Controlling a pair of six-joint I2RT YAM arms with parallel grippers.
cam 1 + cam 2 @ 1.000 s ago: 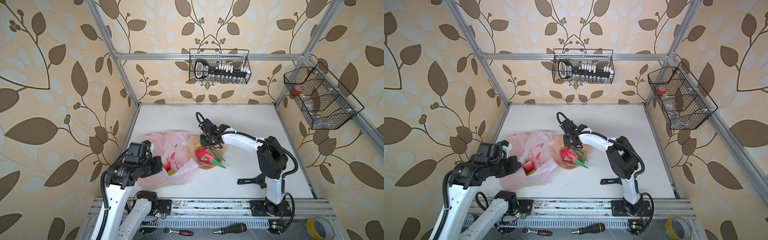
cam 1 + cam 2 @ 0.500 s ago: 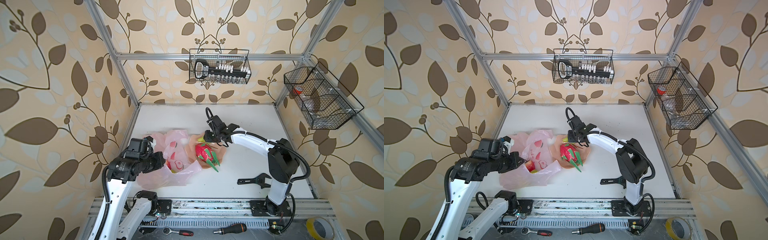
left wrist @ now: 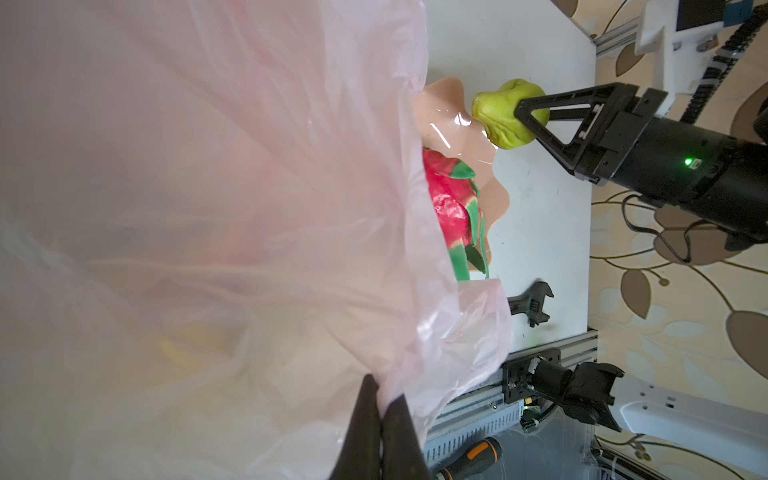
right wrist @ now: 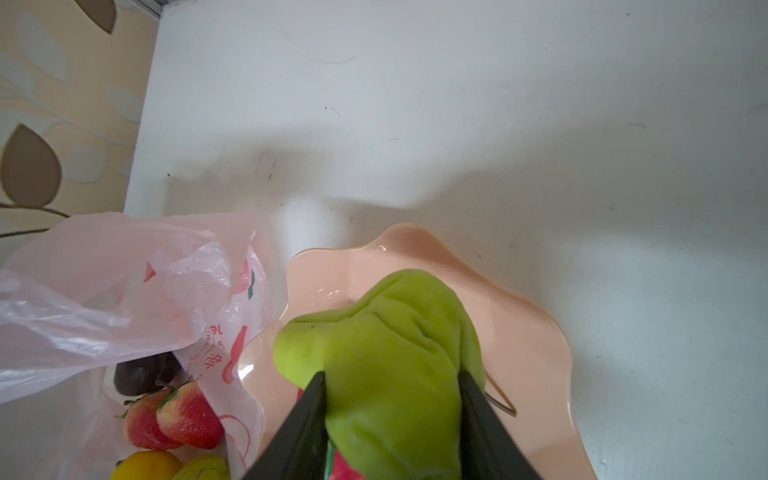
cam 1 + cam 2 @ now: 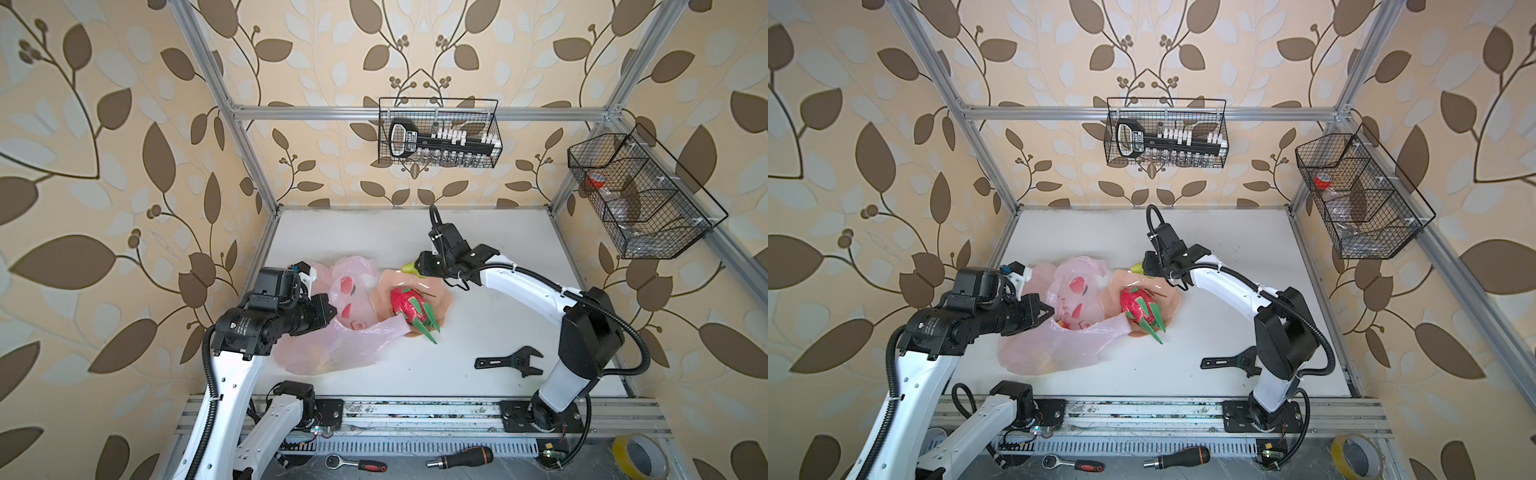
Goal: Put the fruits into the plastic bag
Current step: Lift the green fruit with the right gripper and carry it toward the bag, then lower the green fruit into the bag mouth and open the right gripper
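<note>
The pale pink plastic bag (image 5: 332, 345) lies at the left. My left gripper (image 5: 331, 312) (image 3: 380, 399) is shut on its rim and holds the mouth up. Inside show two strawberries (image 4: 174, 419), a dark purple ball (image 4: 141, 376), a yellow fruit (image 4: 145, 465) and a green pear (image 4: 205, 467). My right gripper (image 5: 420, 266) (image 4: 390, 376) is shut on another green pear (image 5: 410, 268) (image 3: 505, 120), above the far rim of the peach bowl (image 5: 442, 297). The dragon fruit (image 5: 409, 305) (image 5: 1138, 305) lies in the bowl beside the bag's mouth.
A black adjustable wrench (image 5: 509, 361) lies on the table at the front right, near the right arm's base. Wire baskets hang on the back wall (image 5: 438, 133) and the right wall (image 5: 640, 199). A screwdriver (image 5: 459, 457), a ratchet (image 5: 357, 462) and a tape roll (image 5: 638, 457) lie below the front rail.
My right gripper has risen from the bowl with the green pear and drawn back slightly right. The dragon fruit has turned in the bowl. My left gripper has risen with the bag's rim.
</note>
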